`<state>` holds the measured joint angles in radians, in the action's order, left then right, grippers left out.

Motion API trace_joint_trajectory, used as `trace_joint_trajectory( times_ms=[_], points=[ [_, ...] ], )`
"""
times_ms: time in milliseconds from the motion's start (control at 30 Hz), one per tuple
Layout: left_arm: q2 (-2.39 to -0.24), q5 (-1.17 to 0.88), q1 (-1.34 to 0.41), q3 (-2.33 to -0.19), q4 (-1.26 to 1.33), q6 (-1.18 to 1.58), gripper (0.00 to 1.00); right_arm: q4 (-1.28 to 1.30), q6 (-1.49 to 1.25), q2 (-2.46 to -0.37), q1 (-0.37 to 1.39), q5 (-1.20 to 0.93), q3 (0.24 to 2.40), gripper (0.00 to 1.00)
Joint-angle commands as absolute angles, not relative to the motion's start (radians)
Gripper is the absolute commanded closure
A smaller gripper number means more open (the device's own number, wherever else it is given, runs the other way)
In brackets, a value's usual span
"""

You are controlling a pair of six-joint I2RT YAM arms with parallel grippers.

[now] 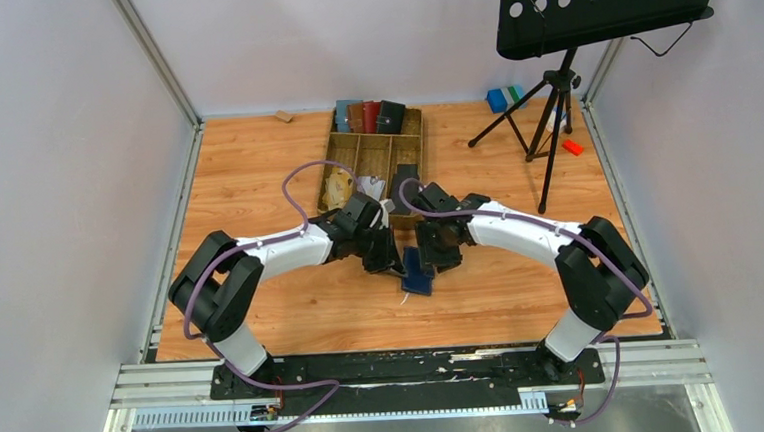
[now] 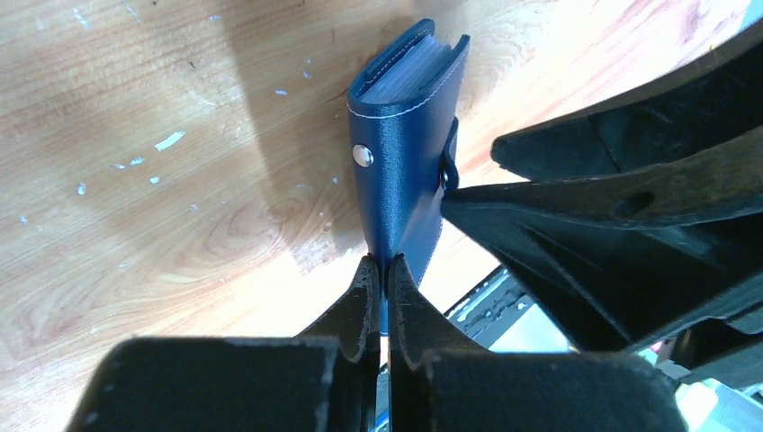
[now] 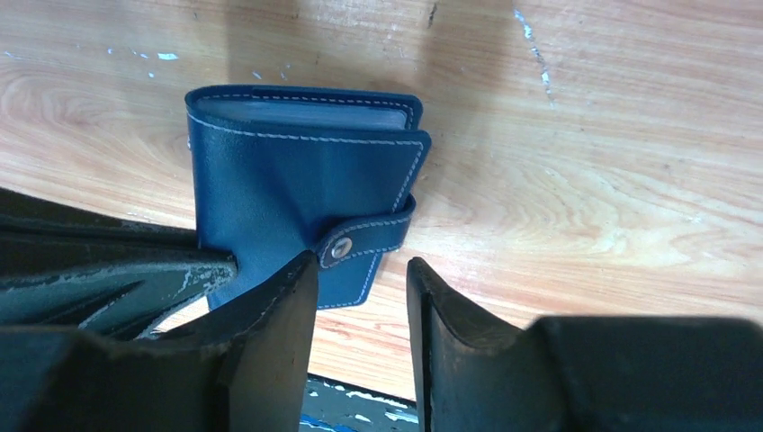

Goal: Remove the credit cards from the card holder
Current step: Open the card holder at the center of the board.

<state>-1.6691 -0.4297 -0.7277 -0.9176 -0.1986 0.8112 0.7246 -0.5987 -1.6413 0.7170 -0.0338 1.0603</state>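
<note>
The navy-blue card holder (image 1: 419, 272) is folded shut, its strap (image 3: 364, 238) snapped across the open side. My left gripper (image 2: 385, 270) is shut on the holder's (image 2: 405, 153) lower edge and holds it over the wood. A pale stack edge (image 2: 405, 76) shows between the covers; I cannot tell whether it is credit cards or pockets. My right gripper (image 3: 362, 274) is open, its fingertips just short of the strap and snap on the holder (image 3: 288, 189), touching nothing. In the top view it (image 1: 439, 258) faces the left gripper (image 1: 386, 261).
A wooden compartment tray (image 1: 374, 151) sits behind the arms, with several brown, red and black holders (image 1: 370, 115) along its back. A music stand's tripod (image 1: 552, 115) stands at the back right near small blue (image 1: 496, 99) and red (image 1: 572, 147) items.
</note>
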Motion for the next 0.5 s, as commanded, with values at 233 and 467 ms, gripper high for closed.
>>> trace_joint_trajectory(
  times_ms=[233,467],
  points=[
    [-1.606,-0.335,-0.716,-0.941,-0.350,0.724,1.00,0.826,-0.616,-1.539,0.640,0.101,0.943,0.78],
    [-1.597,-0.388,-0.716,-0.933,-0.299,0.723,1.00,0.719,-0.596,-1.430,0.628,-0.017,0.909,0.51]
  ],
)
